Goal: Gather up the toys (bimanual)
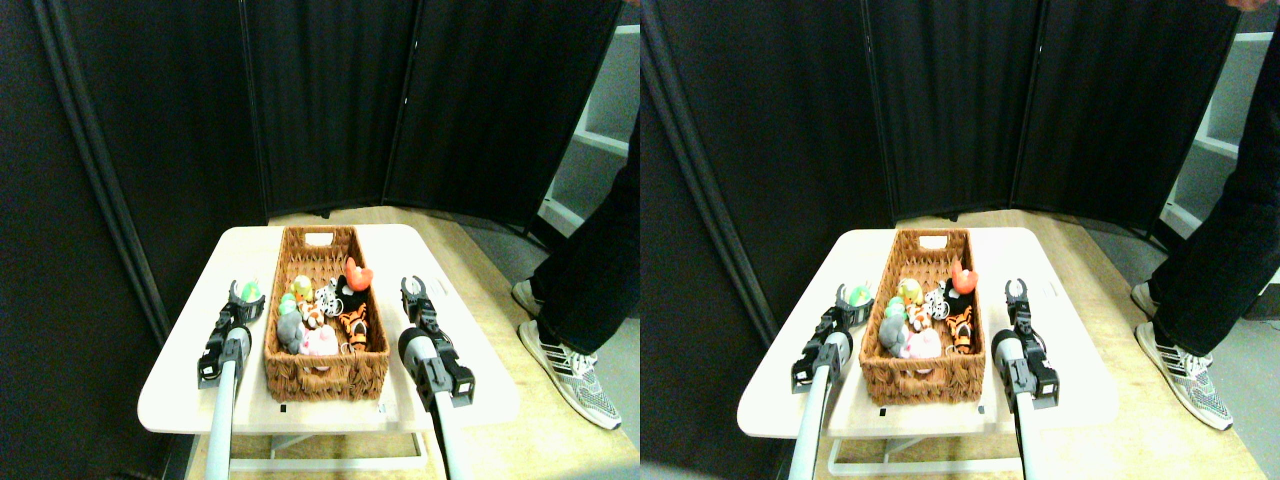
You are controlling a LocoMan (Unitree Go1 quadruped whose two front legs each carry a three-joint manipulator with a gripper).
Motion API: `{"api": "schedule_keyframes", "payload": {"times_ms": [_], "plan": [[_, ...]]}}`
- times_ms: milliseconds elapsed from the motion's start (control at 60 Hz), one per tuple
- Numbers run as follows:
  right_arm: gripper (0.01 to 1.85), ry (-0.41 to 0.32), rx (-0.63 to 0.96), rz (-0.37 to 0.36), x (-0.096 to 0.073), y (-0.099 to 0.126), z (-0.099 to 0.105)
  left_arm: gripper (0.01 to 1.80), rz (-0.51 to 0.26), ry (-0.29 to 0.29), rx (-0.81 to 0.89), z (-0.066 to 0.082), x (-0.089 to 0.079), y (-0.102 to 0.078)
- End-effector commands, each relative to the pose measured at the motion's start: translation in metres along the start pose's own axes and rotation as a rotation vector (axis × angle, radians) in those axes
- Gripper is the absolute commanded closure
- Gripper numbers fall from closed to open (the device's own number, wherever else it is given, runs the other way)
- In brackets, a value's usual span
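On the pale tabletop (pixel 180 385), your left gripper (pixel 246 296) sits just left of the basket (pixel 325 375), jaws apart around a small green toy (pixel 249 291). Can't tell if they're actually touching it or just framing it, it's too tiny at this size. That's the only toy outside the basket.

Moving right, the rest of the toys are piled in the near half of the basket: a grey one (pixel 289 333) and a pink one (pixel 319 343) at the front, a green-yellow one (pixel 300 287) behind, a white black-spotted one (pixel 327 299) in the middle, the striped tiger (pixel 353 325) and a red one (pixel 357 275) on the right side. They overlap, so you can't really count them or make out shapes.

Your right gripper (pixel 412 290) is just right of the basket, over bare table, jaws apart and holding nothing.

Further right, a person's legs (pixel 590 270) and striped sneakers (pixel 570 370) stand on the wooden floor by the table, cut off by the frame edge. Dark curtains close off the back.
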Motion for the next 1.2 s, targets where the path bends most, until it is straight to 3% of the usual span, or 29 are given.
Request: {"api": "schedule_keyframes", "payload": {"times_ms": [17,217,350,433,500,600,800,967,1200], "plan": [[1.80,-0.008,-0.011,0.036,0.002,0.004,0.000,1.17,-0.041,-0.014,-0.001,-0.003,0.005,-0.008],[1.80,-0.014,-0.015,0.032,0.004,0.004,0.000,1.15,-0.046,0.007,0.006,-0.007,0.012,-0.010],[1.79,-0.004,-0.011,0.037,0.005,0.004,0.001,1.17,-0.027,-0.010,-0.007,-0.007,0.016,-0.008],[1.78,0.003,-0.030,0.037,0.005,0.005,0.002,1.37,-0.036,-0.016,-0.023,-0.005,0.021,-0.003],[1.80,0.002,-0.014,0.042,0.006,0.005,0.004,1.79,-0.049,-0.039,-0.005,-0.005,0.022,-0.002],[1.81,-0.007,-0.006,0.044,0.007,0.005,0.005,1.80,-0.051,-0.066,0.035,-0.004,0.020,-0.004],[1.81,-0.025,-0.017,0.052,0.008,0.005,0.007,1.80,-0.072,-0.037,0.122,0.003,0.012,-0.014],[1.80,-0.026,-0.014,0.046,0.008,0.006,0.007,1.80,-0.116,-0.008,0.186,0.009,-0.005,-0.039],[1.80,-0.032,0.012,0.050,0.005,0.007,0.008,1.80,-0.190,0.076,0.185,0.013,-0.023,-0.088]]}}
